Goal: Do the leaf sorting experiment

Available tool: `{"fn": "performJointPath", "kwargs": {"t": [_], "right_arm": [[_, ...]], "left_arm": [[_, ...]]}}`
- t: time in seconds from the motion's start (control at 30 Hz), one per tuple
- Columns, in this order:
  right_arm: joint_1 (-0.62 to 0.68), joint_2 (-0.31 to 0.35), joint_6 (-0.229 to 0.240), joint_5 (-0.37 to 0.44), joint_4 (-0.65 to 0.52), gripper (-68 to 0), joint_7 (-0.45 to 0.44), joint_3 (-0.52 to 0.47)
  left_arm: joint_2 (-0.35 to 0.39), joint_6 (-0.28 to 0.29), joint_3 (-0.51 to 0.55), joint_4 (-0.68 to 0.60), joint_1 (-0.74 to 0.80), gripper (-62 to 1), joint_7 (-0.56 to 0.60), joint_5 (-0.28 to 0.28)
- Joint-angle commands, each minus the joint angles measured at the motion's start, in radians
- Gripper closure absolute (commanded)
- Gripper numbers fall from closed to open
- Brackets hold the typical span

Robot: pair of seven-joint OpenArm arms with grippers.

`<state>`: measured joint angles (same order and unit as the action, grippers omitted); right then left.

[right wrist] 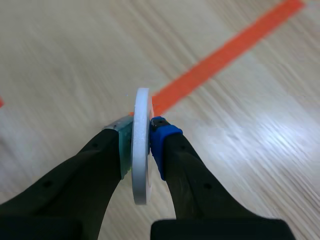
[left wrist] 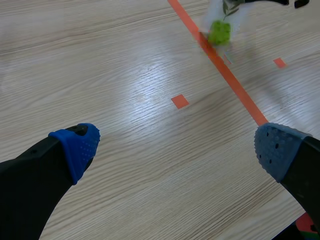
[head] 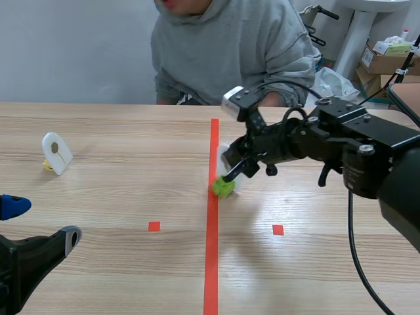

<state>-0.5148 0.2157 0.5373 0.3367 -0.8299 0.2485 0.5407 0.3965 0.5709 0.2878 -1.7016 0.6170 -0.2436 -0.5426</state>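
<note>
No text, number or brand can be read anywhere in these views. The cardboard boxes [head: 375, 60] behind the tabletop [head: 118, 197] carry some printing (a small box [head: 392, 47] on top shows a green patch), but it is too small to make out.

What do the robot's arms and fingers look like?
Both arms are black and chunky. The right arm has looping black cables and a small silver-white box near its wrist. Each gripper has two thick black fingers; the left gripper has dotted blue pads.
</note>
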Motion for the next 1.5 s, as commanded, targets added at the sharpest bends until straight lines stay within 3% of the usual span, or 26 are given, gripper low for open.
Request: {"fn": "performJointPath", "kwargs": {"t": [0.0,0.23,0.33,0.5,0.73,1.27,1.37,1.47], "right_arm": [[0.02,0.048,0.0,0.007,-0.045,-3.2,-0.006,-0.077],[0.184,0.193,-0.03,0.016,-0.124,-3.3,-0.007,-0.422],[0.248,0.251,-0.03,0.06,-0.125,-3.2,-0.008,-0.556],[0.32,0.31,-0.059,0.095,-0.125,-3.2,-0.006,-0.697],[0.332,0.33,-0.161,0.073,-0.123,-1.6,0.0,-0.718],[0.235,0.294,-0.164,0.015,0.105,-1.6,-0.061,-0.67],[0.238,0.289,-0.164,0.011,0.107,-6.9,-0.072,-0.67],[0.237,0.289,-0.164,0.011,0.107,-20.3,-0.084,-0.67]], "left_arm": [[0.0,0.005,0.006,-0.022,-0.006,-62.3,0.007,-0.008],[0.0,0.005,0.006,-0.023,-0.036,-62.3,-0.018,-0.015],[0.0,0.005,0.006,-0.023,-0.05,-62.3,-0.028,-0.016],[0.0,0.005,0.006,-0.024,-0.055,-62.3,-0.034,-0.016],[0.0,0.005,0.006,-0.024,-0.055,-62.3,-0.043,-0.023],[0.0,0.005,0.006,-0.024,-0.055,-62.3,-0.046,-0.023],[0.0,0.005,0.006,-0.024,-0.055,-62.3,-0.047,-0.023],[0.0,0.005,0.006,-0.024,-0.055,-62.3,-0.048,-0.023]]}}
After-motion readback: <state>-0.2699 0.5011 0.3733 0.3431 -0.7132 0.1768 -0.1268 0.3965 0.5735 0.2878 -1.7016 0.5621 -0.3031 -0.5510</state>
